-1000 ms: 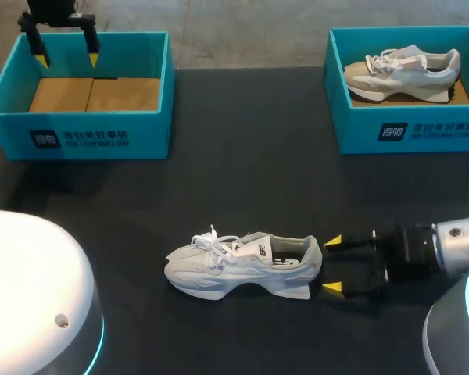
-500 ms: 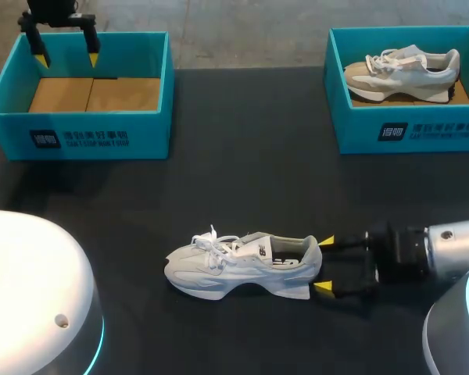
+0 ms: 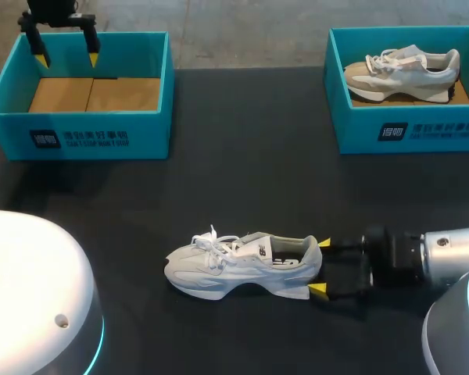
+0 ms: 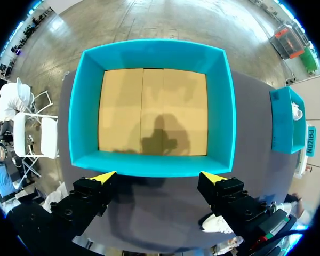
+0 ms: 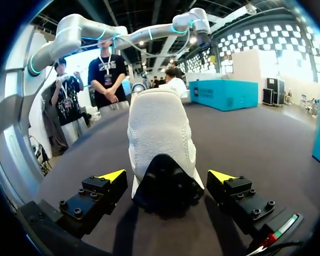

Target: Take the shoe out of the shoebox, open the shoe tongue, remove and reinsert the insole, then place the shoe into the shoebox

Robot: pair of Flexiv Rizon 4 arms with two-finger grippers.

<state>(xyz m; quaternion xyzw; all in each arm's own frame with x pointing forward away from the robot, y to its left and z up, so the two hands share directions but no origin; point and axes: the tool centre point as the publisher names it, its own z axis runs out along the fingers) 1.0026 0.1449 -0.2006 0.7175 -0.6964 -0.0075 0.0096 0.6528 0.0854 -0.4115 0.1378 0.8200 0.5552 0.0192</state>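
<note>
A white and grey shoe (image 3: 238, 266) lies on its sole on the black table, toe to the left. My right gripper (image 3: 320, 266) stands open at its heel, one yellow tip on each side. In the right wrist view the shoe's heel (image 5: 161, 144) fills the gap between the open fingers of the right gripper (image 5: 168, 175); touch is not clear. My left gripper (image 3: 65, 46) hangs open high over the empty teal shoebox (image 3: 78, 129). The left wrist view looks down into that shoebox (image 4: 152, 160), with the left gripper (image 4: 154, 175) above its near wall.
A second teal shoebox (image 3: 406, 129) at the back right holds another light shoe (image 3: 402, 70). Its end shows in the left wrist view as a teal box (image 4: 288, 128). White robot bases sit at the front corners (image 3: 31, 305).
My right gripper has slid left along the table, its open fingers now reaching around the shoe's heel. The left arm and the shoe have not moved.
</note>
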